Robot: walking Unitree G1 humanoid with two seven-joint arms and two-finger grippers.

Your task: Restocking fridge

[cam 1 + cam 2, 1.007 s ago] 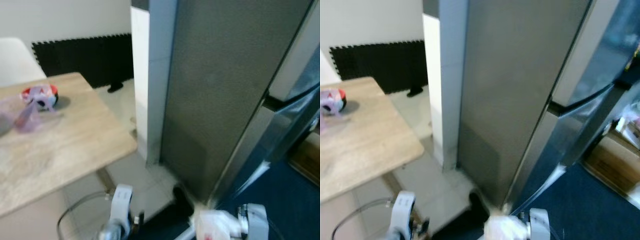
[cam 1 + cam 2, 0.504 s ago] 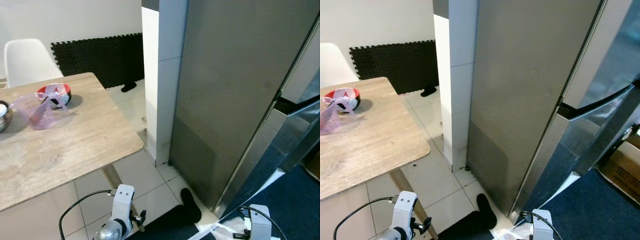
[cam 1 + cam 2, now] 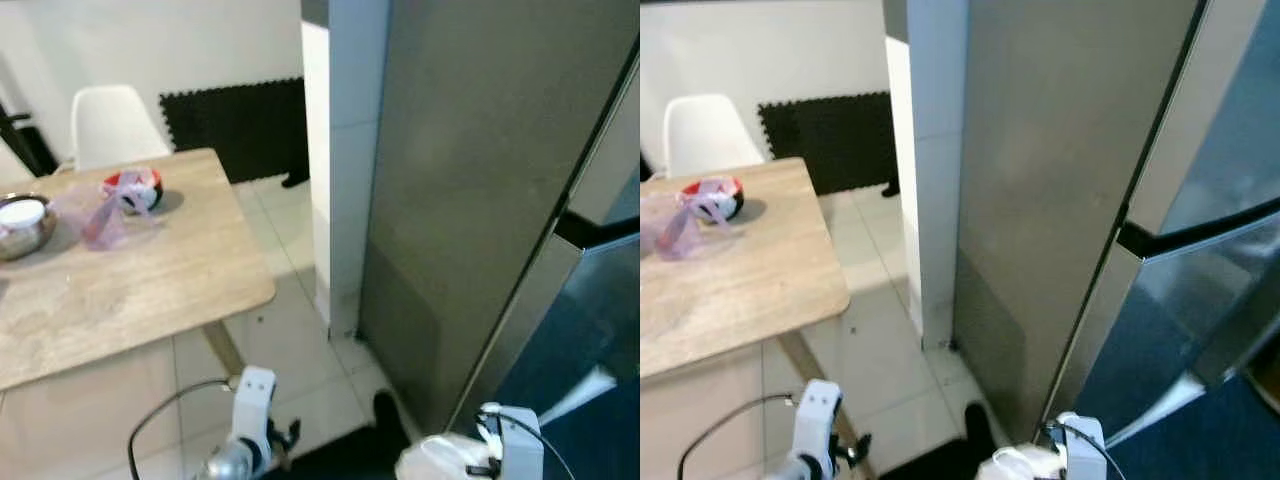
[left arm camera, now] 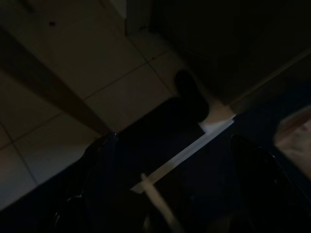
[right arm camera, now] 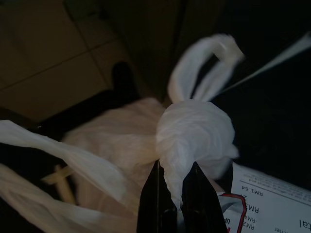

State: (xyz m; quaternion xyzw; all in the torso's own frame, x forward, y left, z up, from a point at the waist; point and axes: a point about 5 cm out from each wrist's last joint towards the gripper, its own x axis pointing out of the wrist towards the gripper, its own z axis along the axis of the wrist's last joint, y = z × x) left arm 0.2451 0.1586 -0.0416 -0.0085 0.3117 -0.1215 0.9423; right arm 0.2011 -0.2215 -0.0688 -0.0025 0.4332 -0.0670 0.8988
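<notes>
Your right gripper (image 5: 176, 187) is pinched tight on the knot of a white plastic bag (image 5: 194, 136), which hangs low just beside the fridge (image 3: 470, 180) at its near corner. Your left gripper (image 4: 160, 194) hangs idle to the left of the fridge; the view is too dark to tell how far it's open.

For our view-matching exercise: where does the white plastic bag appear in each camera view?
Left eye: white plastic bag at the bottom edge, right of centre.
Right eye: bottom edge, just right of centre.
Left wrist: too dark to tell.
Right wrist: close up, knot pinched by the right gripper.
Shared landmark: black shoe-like shape at the fridge base.
</notes>
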